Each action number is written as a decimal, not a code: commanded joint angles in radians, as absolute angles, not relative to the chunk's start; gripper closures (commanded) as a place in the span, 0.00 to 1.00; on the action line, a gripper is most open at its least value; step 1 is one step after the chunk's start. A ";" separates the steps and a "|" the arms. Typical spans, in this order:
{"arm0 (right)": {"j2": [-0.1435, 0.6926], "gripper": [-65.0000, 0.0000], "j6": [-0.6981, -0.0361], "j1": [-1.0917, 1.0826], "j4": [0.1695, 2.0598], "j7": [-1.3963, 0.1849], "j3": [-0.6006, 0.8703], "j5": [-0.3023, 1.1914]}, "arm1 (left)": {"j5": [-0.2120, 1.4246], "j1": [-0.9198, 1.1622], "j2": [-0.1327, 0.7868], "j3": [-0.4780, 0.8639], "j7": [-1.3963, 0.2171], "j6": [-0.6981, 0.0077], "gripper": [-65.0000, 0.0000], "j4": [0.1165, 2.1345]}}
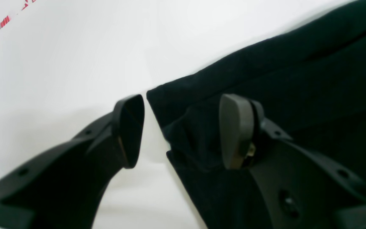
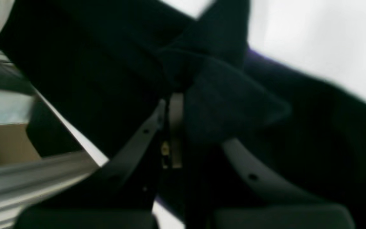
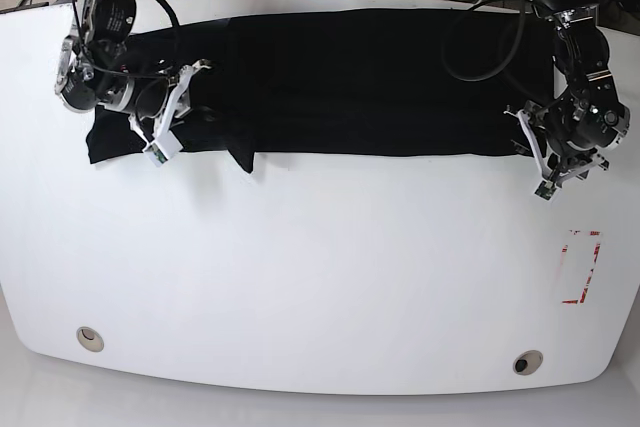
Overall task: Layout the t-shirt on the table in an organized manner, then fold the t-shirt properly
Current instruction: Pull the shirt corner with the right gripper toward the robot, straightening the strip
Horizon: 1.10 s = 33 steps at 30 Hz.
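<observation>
The plain black soft fabric t-shirt [image 3: 340, 82] lies stretched as a long band across the far half of the large glossy white table [image 3: 320, 277], its near edge running almost straight from side to side, with a small point of cloth hanging down from that edge near the right arm's end; a sleeve-like flap sticks out at that same end. The right gripper [image 3: 165, 132] sits on the shirt there; in the right wrist view its fingers are pressed together on a bunched fold of the black cloth [image 2: 221, 95], pinching it. The left gripper [image 3: 555, 162] stands at the opposite end of the shirt; in the left wrist view its fingers are spread apart, one grey pad [image 1: 233, 130] over the fabric [image 1: 297, 79], the other dark pad [image 1: 130, 130] over bare table, with the shirt's corner between them. A red tape rectangle [image 3: 580, 267] marks the table near the left arm; two round grey grommet holes [image 3: 90, 338] sit along the near edge.
</observation>
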State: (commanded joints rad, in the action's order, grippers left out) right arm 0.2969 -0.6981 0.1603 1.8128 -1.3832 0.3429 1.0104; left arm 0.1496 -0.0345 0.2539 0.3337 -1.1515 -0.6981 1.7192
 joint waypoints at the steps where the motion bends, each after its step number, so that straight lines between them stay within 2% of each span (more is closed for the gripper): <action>1: 0.297 1.00 -0.698 0.166 1.813 -1.383 0.341 1.010 | 0.150 -0.035 0.254 0.334 -1.152 -0.698 0.46 1.719; 12: 0.298 1.00 -0.698 0.255 1.813 -1.385 0.340 1.007 | 0.143 -0.035 0.222 0.334 -1.152 -0.698 0.46 1.719; 15: 0.298 0.92 -0.698 0.268 1.813 -1.385 0.341 1.004 | 0.143 -0.035 0.222 0.334 -1.152 -0.698 0.46 1.719; 17: 0.298 0.72 -0.698 0.286 1.814 -1.385 0.346 1.009 | 0.145 -0.035 0.222 0.334 -1.152 -0.698 0.46 1.721; 18: 0.298 0.68 -0.698 0.288 1.816 -1.385 0.346 1.010 | 0.145 -0.035 0.222 0.334 -1.152 -0.698 0.46 1.721; 19: 0.298 0.52 -0.698 0.295 1.816 -1.385 0.348 1.012 | 0.147 -0.035 0.222 0.334 -1.152 -0.698 0.46 1.721; 21: 0.303 0.35 -0.698 0.306 1.817 -1.385 0.349 1.012 | 0.147 -0.035 0.222 0.334 -1.152 -0.698 0.46 1.722; 24: 0.317 0.12 -0.698 0.320 1.817 -1.385 0.351 1.012 | 0.150 -0.035 0.222 0.334 -1.152 -0.698 0.46 1.727; 27: 0.321 0.03 -0.698 0.331 1.822 -1.386 0.346 1.013 | 0.151 -0.035 0.222 0.334 -1.152 -0.698 0.46 1.728; 33: 0.326 0.02 -0.698 0.354 1.896 -1.386 0.351 1.013 | 0.151 -0.030 0.222 0.334 -1.156 -0.698 0.46 1.801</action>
